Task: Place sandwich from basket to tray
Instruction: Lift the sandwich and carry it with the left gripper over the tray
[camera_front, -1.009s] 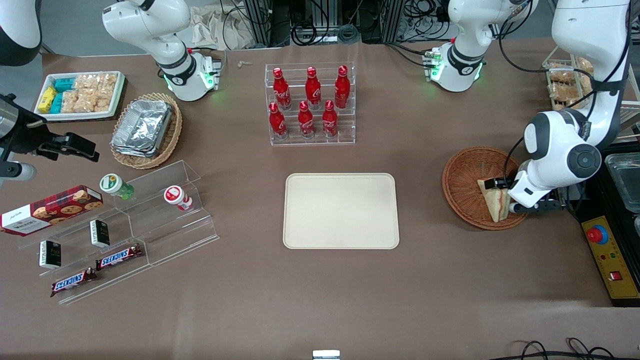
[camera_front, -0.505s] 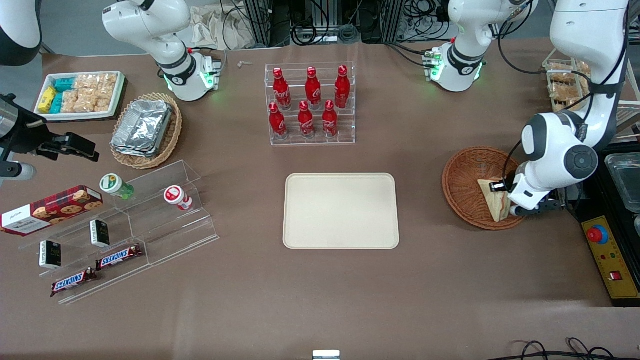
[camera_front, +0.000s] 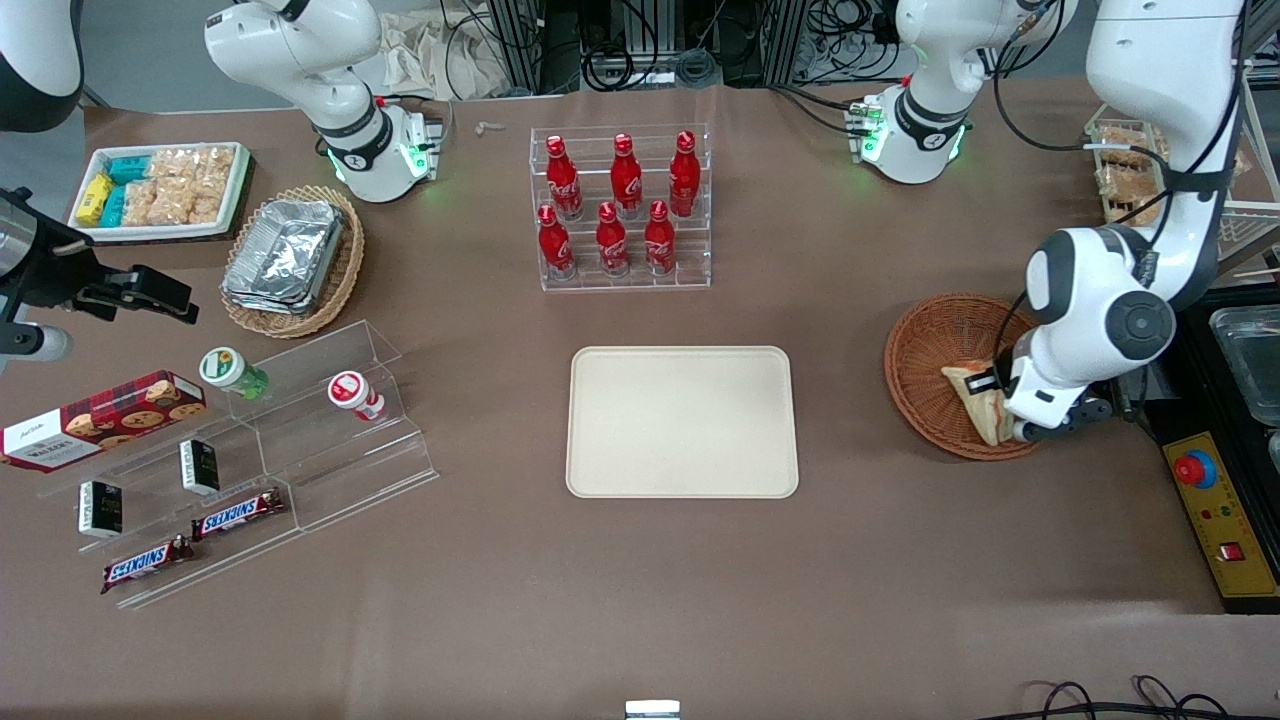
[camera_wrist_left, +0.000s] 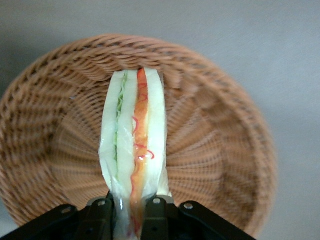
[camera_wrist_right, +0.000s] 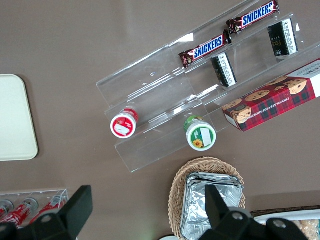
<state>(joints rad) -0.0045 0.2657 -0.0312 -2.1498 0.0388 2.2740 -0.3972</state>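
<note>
The gripper is clamped on the sandwich, pinching the wedge across its bread faces at one end, so the green and red filling edge faces the wrist camera. In the front view the sandwich is over the basket, above the part of the rim nearest the front camera and toward the working arm's end of the table. Whether it has fully cleared the weave or is touching it cannot be told.

The step in hand looks like the lift out of the basket. It would go best as a straight rise until the lowest tip of the wedge is above the rim, then a carry sideways to the tray, which lies well apart, near the middle of the table. The grip is at one end only, so the soft bread could sag or swing; slow, even motion would help. A low release near the tray's middle would keep it from tipping.

The fingers are cut off by the frame edge, and in the front view the arm hides most of the grip.
</note>
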